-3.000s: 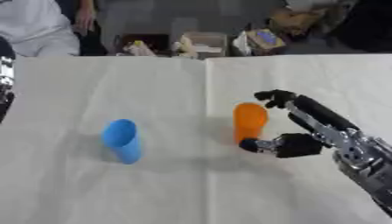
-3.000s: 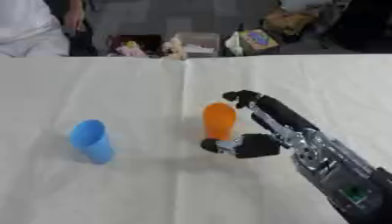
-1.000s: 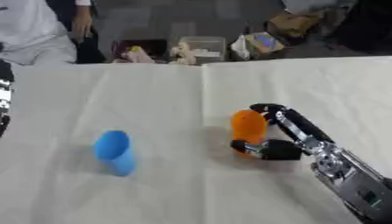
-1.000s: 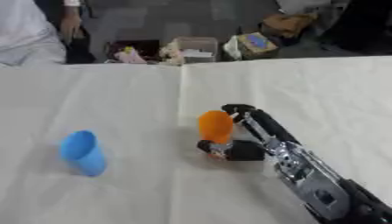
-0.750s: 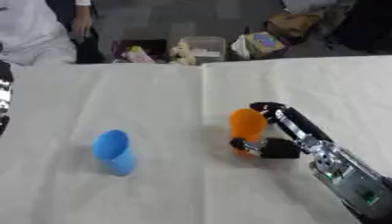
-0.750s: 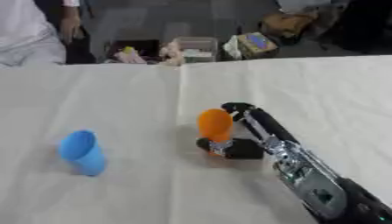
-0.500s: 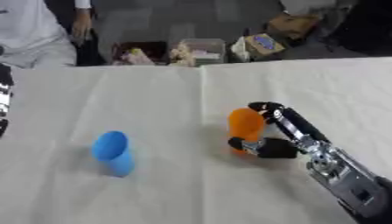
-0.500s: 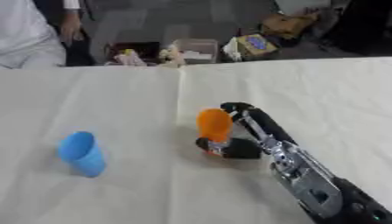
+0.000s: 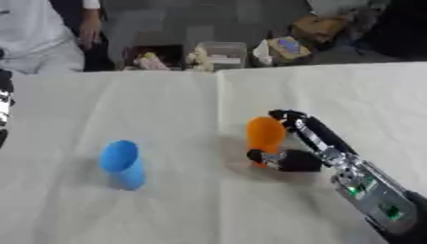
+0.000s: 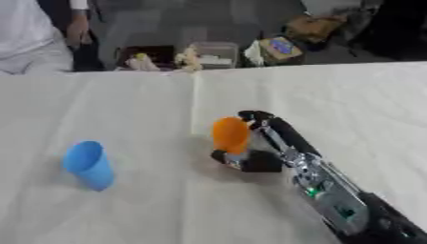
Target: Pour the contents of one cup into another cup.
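My right hand [image 9: 293, 151] has its fingers [image 9: 288, 116] and thumb curled around the orange cup [image 9: 265, 136], upright near the worktop's [image 9: 350, 95] middle, forearm trailing toward the near right corner. The blue cup [image 9: 122, 164] stands well apart toward the left edge, bare cloth between them.
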Available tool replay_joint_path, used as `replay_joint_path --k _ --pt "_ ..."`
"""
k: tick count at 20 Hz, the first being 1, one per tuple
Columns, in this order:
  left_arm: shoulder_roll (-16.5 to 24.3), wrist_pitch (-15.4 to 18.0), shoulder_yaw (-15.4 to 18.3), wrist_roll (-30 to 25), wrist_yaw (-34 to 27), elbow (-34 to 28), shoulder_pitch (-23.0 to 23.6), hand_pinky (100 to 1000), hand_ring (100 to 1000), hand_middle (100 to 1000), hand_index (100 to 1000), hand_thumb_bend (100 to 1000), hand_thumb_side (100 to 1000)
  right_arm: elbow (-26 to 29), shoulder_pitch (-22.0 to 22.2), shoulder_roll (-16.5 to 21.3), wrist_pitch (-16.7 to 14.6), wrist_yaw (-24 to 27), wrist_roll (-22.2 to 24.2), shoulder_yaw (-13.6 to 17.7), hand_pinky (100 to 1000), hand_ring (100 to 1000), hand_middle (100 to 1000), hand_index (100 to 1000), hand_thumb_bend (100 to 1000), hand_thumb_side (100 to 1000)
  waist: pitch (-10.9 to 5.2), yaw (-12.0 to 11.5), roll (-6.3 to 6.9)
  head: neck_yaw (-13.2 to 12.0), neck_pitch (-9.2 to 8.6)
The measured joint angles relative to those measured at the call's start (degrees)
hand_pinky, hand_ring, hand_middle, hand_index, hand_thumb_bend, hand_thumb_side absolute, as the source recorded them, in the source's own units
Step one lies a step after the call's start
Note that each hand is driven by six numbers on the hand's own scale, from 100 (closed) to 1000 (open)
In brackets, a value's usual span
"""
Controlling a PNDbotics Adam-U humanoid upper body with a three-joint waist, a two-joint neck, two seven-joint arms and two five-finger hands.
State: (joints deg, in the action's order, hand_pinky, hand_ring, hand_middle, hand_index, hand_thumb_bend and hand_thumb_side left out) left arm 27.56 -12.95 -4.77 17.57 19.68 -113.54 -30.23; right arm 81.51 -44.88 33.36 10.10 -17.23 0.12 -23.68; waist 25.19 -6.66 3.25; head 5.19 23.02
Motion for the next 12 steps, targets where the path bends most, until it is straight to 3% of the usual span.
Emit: replay_joint_path --k 5,12 --pt "0.0 0.09 -0.01 -0.09 -0.01 0.0 -0.05 618 783 830 934 100 904 0.27 -0.02 0.01 0.16 -1.04 1.12 -0.01 853 823 843 952 689 731 0.1 -0.05 -0.21 0.02 -0.01" --pt "0.0 0.16 -0.01 -0.18 -0.01 0.0 -0.06 619 783 831 935 100 903 1.24 -0.01 0.05 1.17 -2.31 2.76 -0.01 852 822 835 945 691 719 0.1 -0.01 -0.39 0.02 -0.01"
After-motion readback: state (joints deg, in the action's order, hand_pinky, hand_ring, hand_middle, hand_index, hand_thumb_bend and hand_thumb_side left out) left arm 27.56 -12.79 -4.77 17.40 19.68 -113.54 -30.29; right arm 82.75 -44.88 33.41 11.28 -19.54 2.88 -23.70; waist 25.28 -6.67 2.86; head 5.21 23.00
